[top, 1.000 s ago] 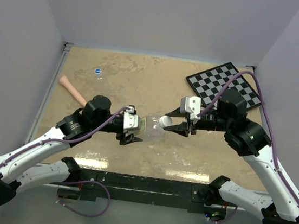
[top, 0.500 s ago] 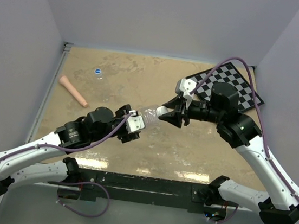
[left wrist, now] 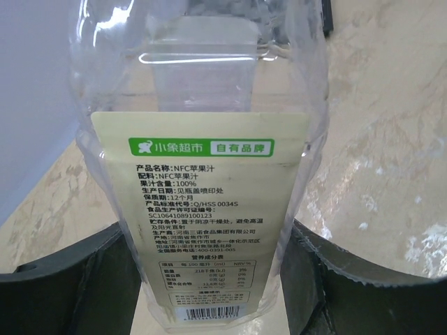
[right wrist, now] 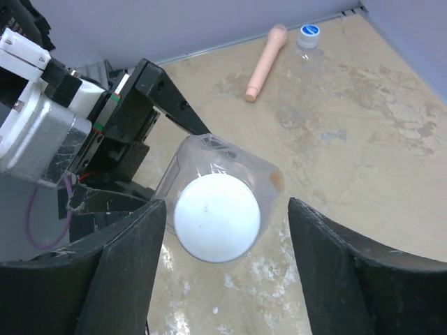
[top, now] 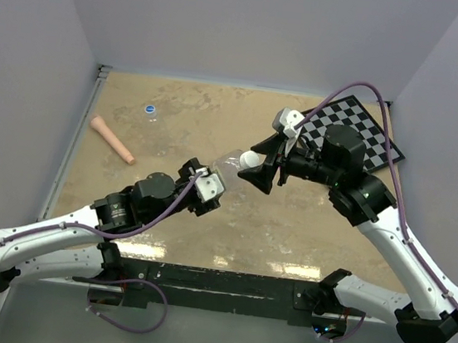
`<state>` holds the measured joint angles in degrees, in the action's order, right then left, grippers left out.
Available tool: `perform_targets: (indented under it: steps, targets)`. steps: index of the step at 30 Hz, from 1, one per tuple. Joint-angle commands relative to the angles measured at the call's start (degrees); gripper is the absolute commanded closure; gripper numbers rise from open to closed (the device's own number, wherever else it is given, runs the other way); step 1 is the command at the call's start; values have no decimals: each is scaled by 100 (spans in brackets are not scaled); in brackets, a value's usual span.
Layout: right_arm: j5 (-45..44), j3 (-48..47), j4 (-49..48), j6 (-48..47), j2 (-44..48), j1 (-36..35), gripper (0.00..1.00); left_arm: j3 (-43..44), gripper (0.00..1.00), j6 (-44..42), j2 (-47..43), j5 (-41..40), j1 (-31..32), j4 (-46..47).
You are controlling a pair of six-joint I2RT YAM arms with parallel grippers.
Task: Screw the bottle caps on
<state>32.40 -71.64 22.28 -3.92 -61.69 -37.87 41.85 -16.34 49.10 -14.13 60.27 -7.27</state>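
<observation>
Nearest the arm bases, the left gripper [left wrist: 213,276] has its jaws clamped on the lower body of the large bottle [left wrist: 209,174], one dark jaw pressed to each side of the printed label. The large bottle is held off the tabletop [top: 217,128], tilted, with its mouth pointing up and away toward the right arm.

On that mouth sits the white cap [right wrist: 216,217]. The right gripper [right wrist: 225,204] faces it end-on, jaws apart, one on each side of the white cap with a clear gap on both sides, so nothing is gripped.

This looks like a pause between turns of the white cap. The next move probably calls for the right jaws to close squarely on the cap's rim and the wrist to roll, while the left arm lets go of the large bottle.

Beyond the large bottle and to its left lies a pink stick [right wrist: 265,61]. Just past the stick's far end stands the small bottle [right wrist: 307,43], with the blue cap [right wrist: 309,31] on top. Beyond the large bottle to the right lies a checkerboard [top: 347,129].

The neck threads are hidden behind the white cap, so how far it is screwed down cannot be told. The left wrist view cuts off the mouth end. The small bottle's clear body is faint, and whether its cap is tightened is unclear.
</observation>
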Motion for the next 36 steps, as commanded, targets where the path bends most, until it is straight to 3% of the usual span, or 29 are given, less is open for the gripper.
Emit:
perform_targets:
  steps: [1, 9, 14, 17, 19, 21, 22, 24, 28, 36]
  targets:
    - [-129, 70, -391, 260, 17, -1, 22, -106, 100, 421, -155, 50, 46, 1025]
    - [64, 519, -1235, 770, 157, -10, 21, -282, 100, 676, 47, 446, 46, 1570]
    - [-41, 686, -1341, 797, 122, -1, 32, -370, 100, 781, 126, 631, 37, 1939]
    - [-155, 739, -1376, 726, 131, -1, 53, -431, 100, 825, 161, 657, 20, 2018]
    - [-330, 721, -1350, 630, 113, 8, 78, -510, 99, 895, 179, 675, -33, 2080]
    - [-654, 678, -1315, 516, 52, 16, 97, -607, 80, 992, 144, 753, -164, 2133]
    - [-822, 616, -1219, 463, 17, 16, 100, -660, 66, 1071, 100, 789, -252, 2168]
    - [-1252, 511, -1130, 245, -88, 16, 100, -765, 42, 1255, -14, 876, -489, 2194]
    - [-2236, 309, -1016, 6, -422, 16, 100, -880, 4, 1590, -330, 939, -1069, 2046]
    - [-3537, 229, -1559, -170, -1195, 25, 100, -493, 0, 1854, -857, -466, -1228, 886]
